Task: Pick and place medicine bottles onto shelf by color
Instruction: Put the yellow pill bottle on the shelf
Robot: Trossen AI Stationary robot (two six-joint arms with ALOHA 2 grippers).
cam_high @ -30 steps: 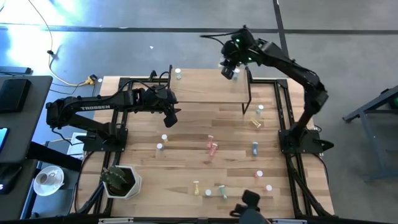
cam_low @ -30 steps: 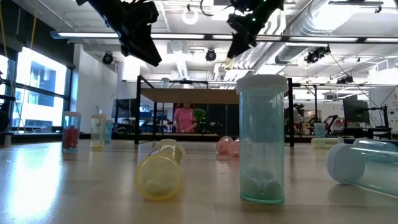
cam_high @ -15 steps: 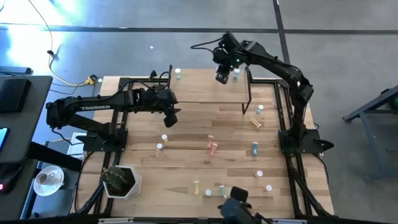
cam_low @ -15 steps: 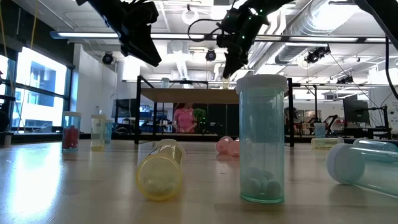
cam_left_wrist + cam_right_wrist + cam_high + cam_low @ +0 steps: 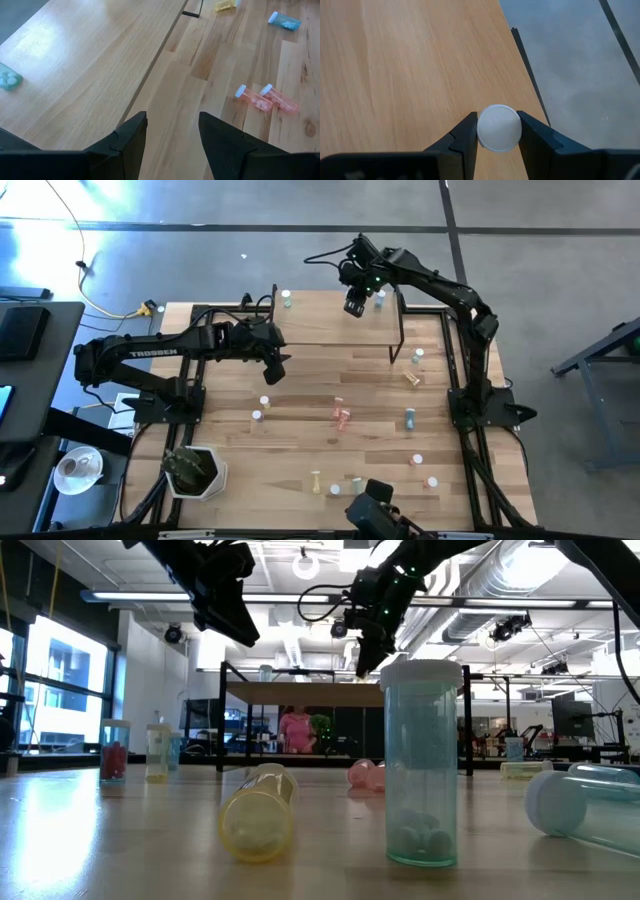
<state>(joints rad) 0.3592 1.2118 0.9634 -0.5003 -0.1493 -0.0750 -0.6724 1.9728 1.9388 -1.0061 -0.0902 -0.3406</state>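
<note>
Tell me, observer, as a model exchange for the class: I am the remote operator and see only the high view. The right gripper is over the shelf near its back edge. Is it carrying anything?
Observer: Yes. In the right wrist view the right gripper is shut on a bottle; its white cap sits between the two fingers, above the shelf.
Operator: And the left gripper?
Observer: The left wrist view shows the left gripper open with nothing between its fingers, at the shelf's front edge.
Operator: Is anything already on the shelf?
Observer: A green bottle stands on the shelf board in the left wrist view.
Operator: What lies ahead of the left gripper?
Observer: Two pink bottles lying side by side on the table.
</note>
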